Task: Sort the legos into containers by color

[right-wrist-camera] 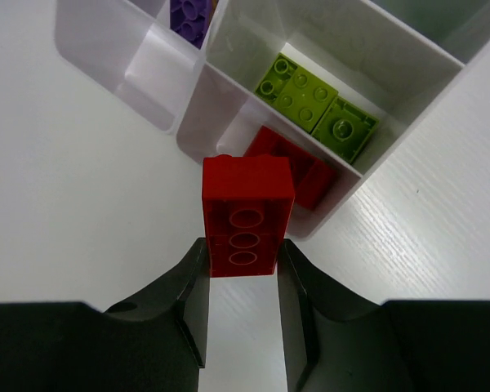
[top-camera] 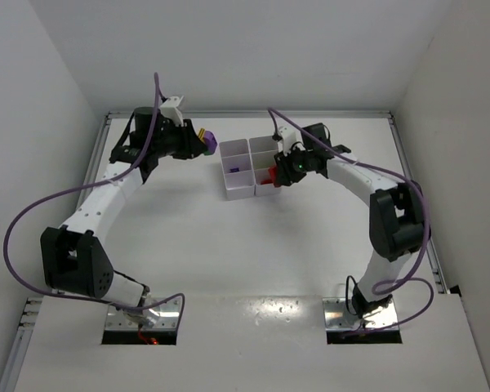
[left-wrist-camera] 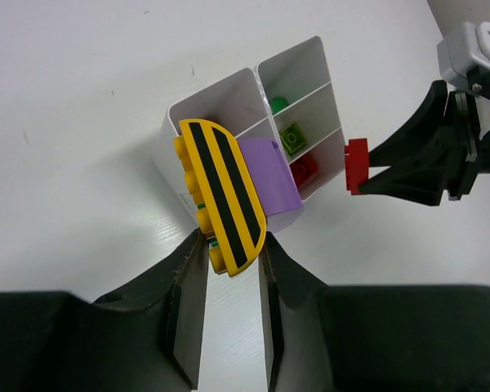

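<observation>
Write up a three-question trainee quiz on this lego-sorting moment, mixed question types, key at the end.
1. Multiple choice: what does the right gripper hold?
A) a green brick
B) a red brick
C) nothing
2. True or false: the left gripper is empty.
3. Fill in: in the tray, the loose red brick lies in the compartment next to the one with three ___ bricks.

Key
1. B
2. False: it grips a yellow striped piece, with a purple piece against it.
3. Green: the green bricks are in the neighbouring compartment.
</observation>
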Controlling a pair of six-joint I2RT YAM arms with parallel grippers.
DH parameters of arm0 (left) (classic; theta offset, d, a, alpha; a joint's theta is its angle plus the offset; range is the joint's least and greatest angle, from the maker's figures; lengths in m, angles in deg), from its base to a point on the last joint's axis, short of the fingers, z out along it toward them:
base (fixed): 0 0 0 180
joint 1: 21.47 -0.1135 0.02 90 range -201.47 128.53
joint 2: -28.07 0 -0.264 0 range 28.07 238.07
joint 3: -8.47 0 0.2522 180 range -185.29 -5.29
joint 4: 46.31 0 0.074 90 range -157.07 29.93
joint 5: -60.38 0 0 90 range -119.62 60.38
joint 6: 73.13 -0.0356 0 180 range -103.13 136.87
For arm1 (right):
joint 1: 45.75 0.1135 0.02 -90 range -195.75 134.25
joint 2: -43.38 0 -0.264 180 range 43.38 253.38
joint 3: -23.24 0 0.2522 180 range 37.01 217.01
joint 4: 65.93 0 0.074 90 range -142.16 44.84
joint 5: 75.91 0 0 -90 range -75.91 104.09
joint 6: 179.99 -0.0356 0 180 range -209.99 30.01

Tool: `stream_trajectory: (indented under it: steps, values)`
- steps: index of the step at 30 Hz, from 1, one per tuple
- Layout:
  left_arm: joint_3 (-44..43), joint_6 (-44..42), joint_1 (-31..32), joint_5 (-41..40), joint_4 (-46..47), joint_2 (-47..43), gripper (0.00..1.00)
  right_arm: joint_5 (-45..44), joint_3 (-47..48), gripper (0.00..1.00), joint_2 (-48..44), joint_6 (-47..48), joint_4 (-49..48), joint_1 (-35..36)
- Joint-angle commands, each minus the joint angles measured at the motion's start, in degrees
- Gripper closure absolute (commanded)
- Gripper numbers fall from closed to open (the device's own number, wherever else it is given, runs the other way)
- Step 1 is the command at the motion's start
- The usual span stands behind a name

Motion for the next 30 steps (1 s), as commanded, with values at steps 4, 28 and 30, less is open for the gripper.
stream_trajectory:
  steps: [4,28,30]
  values:
    - [0.49,0.86,-1.45,1.17,1.35,-1.44,1.00,0.01,4.50,1.00,2.32,-0.76,-6.43,0.86]
    - [-1.62,0.86,-1.45,4.60,3.02,3.65,1.00,-7.55,0.37,0.58,4.00,-3.67,-14.43,2.97]
    - [-2.15,0.86,-1.45,4.60,3.02,3.66,1.00,-7.55,-1.29,0.42,2.51,-3.67,-14.95,2.97]
